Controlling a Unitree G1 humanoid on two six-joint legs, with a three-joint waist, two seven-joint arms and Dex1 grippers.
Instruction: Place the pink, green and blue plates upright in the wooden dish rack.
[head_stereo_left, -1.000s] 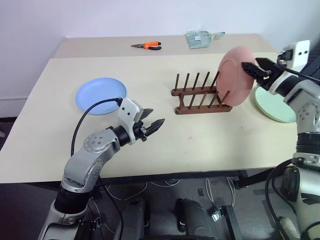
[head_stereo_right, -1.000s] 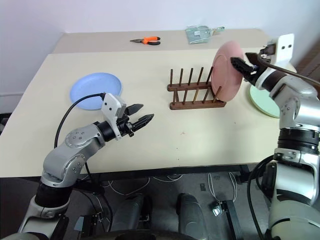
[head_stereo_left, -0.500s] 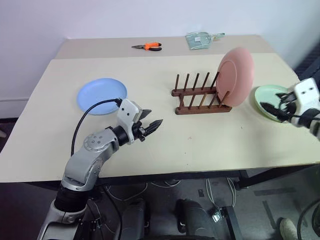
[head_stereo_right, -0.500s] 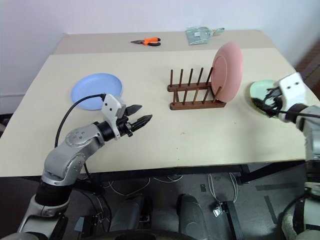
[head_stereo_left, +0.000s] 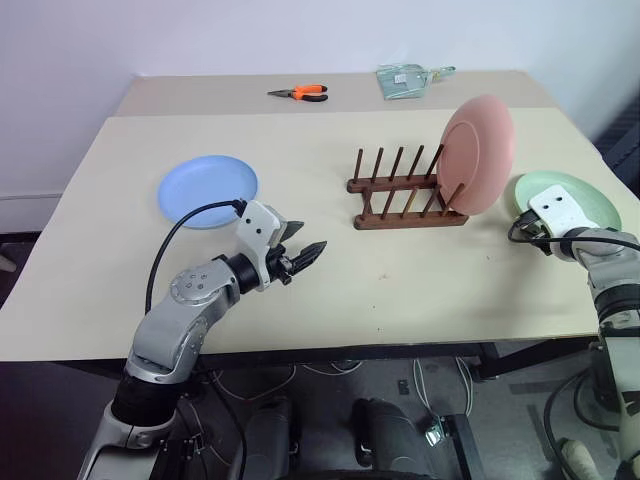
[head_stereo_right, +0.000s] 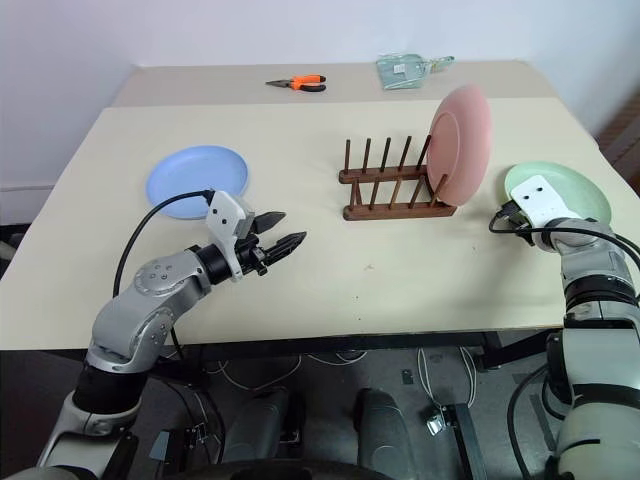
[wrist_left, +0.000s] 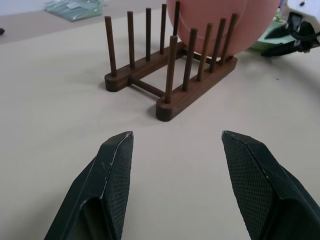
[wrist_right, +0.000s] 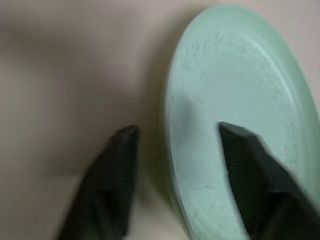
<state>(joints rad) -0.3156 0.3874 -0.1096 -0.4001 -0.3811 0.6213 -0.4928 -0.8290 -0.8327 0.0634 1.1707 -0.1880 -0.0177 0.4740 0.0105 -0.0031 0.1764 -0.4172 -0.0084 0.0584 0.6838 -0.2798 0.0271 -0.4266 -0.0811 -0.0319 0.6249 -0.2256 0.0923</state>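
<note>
The pink plate (head_stereo_left: 477, 153) stands upright between the pegs at the right end of the wooden dish rack (head_stereo_left: 400, 195). To the rack's right the green plate (head_stereo_left: 578, 196) lies flat on the table. My right gripper (wrist_right: 175, 132) is low at that plate's near left rim, open; one finger (wrist_right: 240, 150) is over the plate and the other (wrist_right: 117, 160) over the table beside it. At the left of the table the blue plate (head_stereo_left: 208, 190) lies flat. In front of it, above the table, my left gripper (head_stereo_left: 303, 252) is open and holds nothing, pointing towards the rack.
Orange-handled pliers (head_stereo_left: 298, 92) and a clear packet (head_stereo_left: 405, 78) lie on the far table behind. Several peg slots of the rack left of the pink plate are free. The table's right edge runs close past the green plate.
My right gripper let go of the pink plate, which stays upright in the rack, and swung down and right to the green plate's rim. The left arm kept still.
</note>
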